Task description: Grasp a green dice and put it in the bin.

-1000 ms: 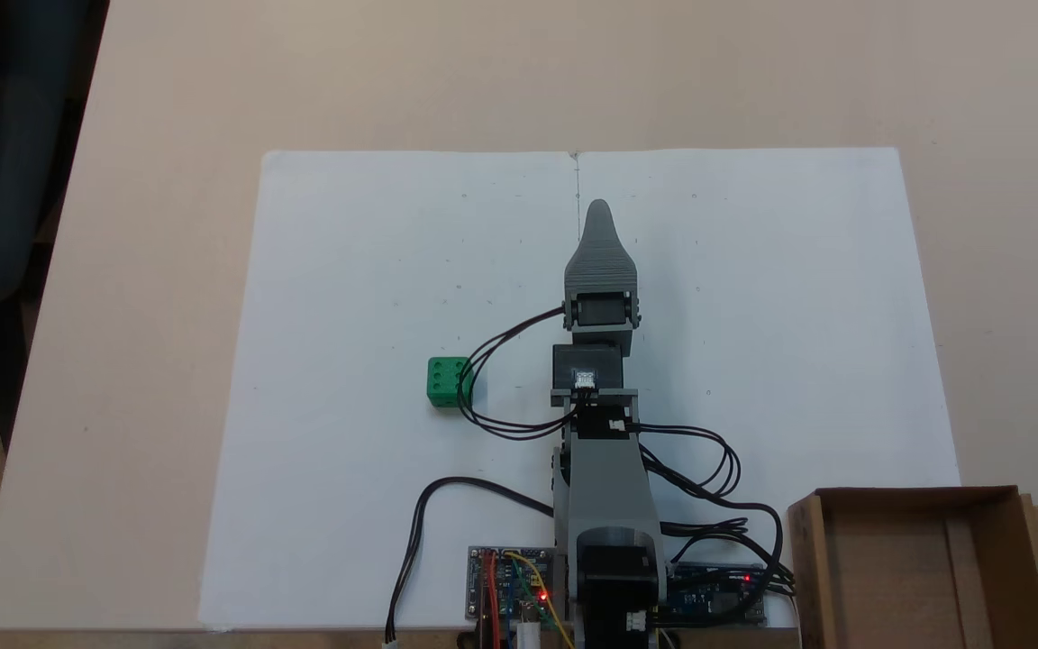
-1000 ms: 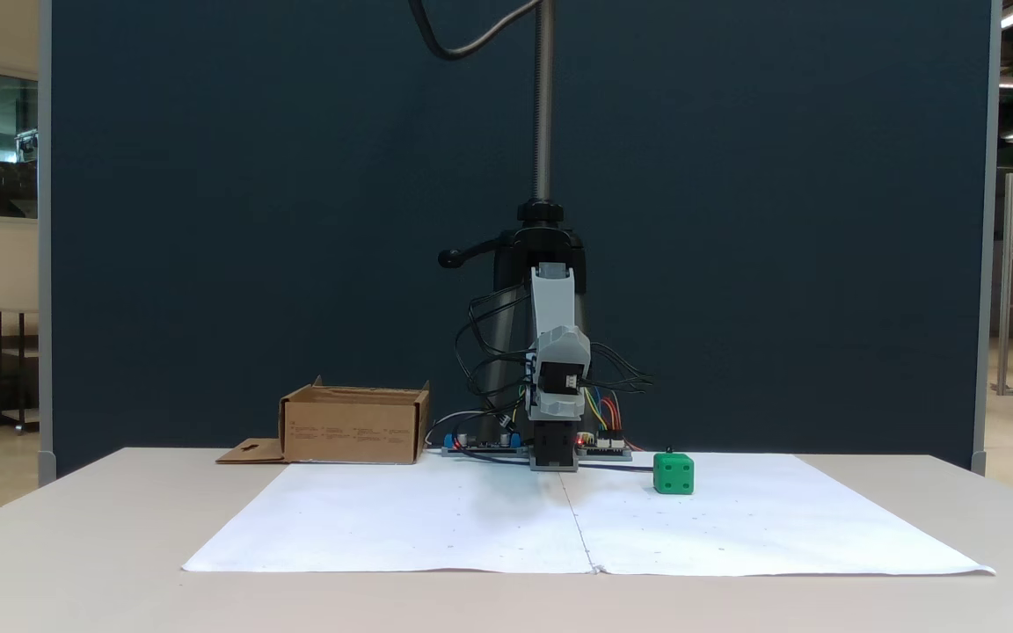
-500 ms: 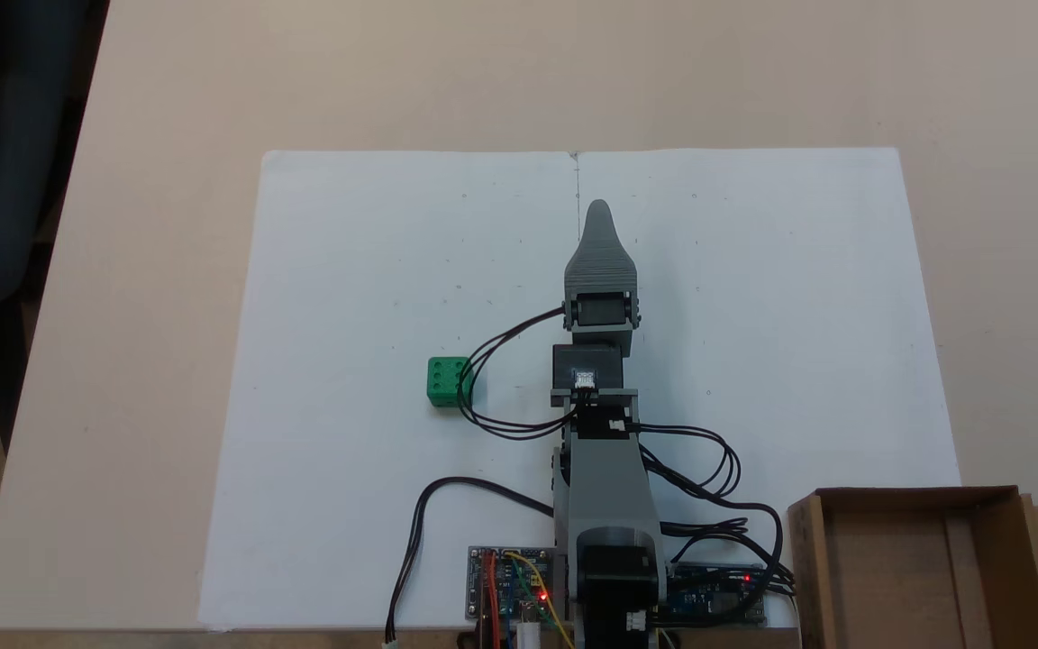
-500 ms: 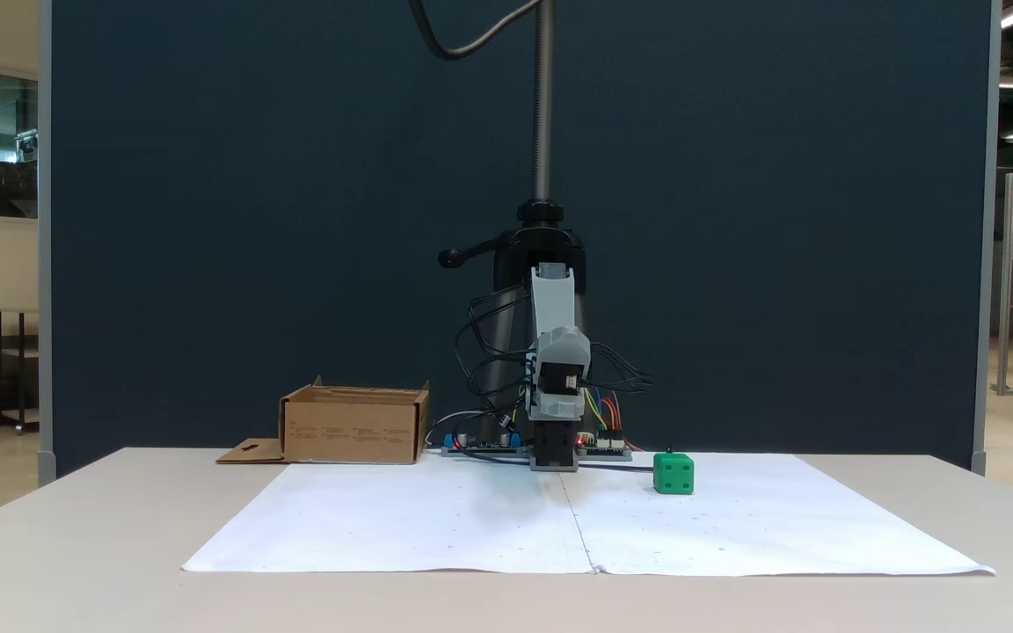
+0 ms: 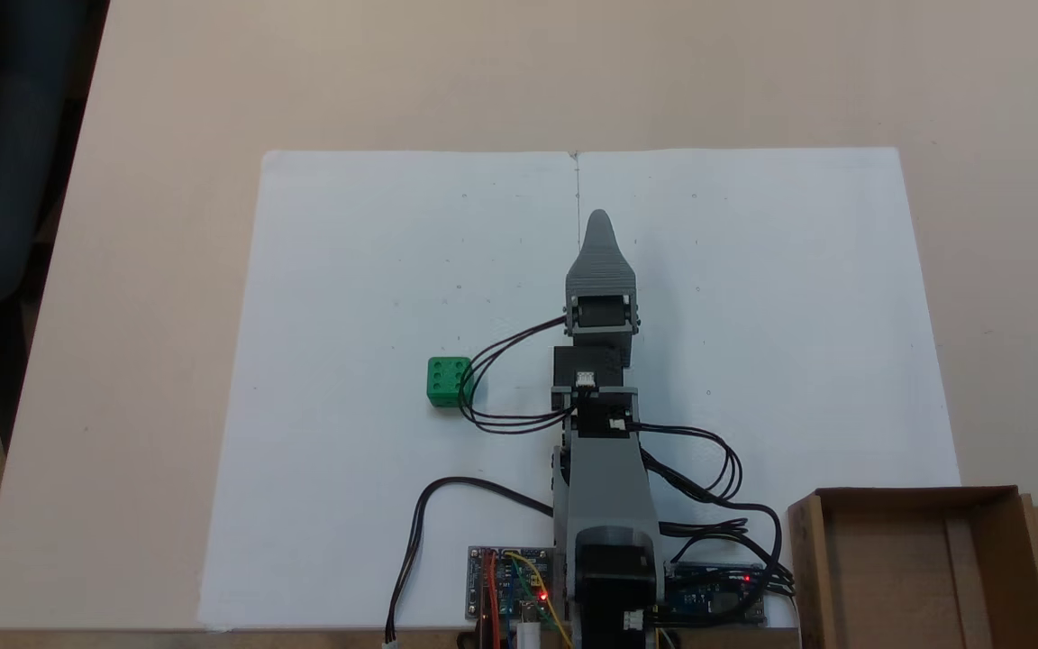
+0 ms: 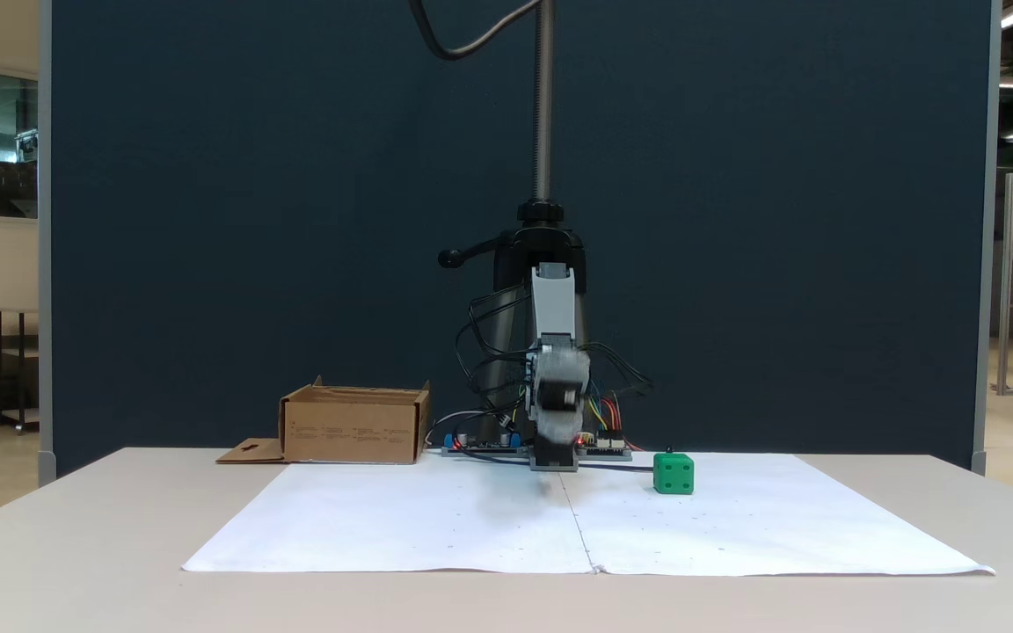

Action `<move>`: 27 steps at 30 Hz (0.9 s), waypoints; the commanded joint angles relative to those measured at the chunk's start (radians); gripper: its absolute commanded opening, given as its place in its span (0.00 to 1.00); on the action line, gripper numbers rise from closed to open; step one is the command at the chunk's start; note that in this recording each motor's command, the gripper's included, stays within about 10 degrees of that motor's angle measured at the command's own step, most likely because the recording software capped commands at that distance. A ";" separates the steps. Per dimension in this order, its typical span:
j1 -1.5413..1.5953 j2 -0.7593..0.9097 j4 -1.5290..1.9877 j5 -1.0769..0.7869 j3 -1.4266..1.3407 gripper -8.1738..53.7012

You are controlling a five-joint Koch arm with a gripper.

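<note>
On the white paper (image 5: pixel 348 270), top-down fixed view, left to right:
dice: green dice (image 5: pixel 447 381) lies flat left of the arm, level with its wrist block, black cables (image 5: pixel 505 347) looping just beside it.
claw: claw (image 5: pixel 599 225) points up the picture along the paper's centre seam, well apart from the dice, empty.
needed swing, my reading: leftward and back toward the base.
jaws: stacked one behind the other, so open or closed I cannot tell.
bin: cardboard bin (image 5: pixel 987 498) sits bottom right, cut off by the frame.
front fixed view: dice (image 6: pixel 674 473) appears right of the blurred claw (image 6: pixel 557 406); bin (image 6: pixel 354 426) left.
</note>
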State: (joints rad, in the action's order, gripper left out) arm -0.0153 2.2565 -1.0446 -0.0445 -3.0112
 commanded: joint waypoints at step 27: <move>0.293 0.104 1.770 0.316 0.873 0.84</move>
State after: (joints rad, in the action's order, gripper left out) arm 0.2332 2.2565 0.6136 0.1887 -2.2074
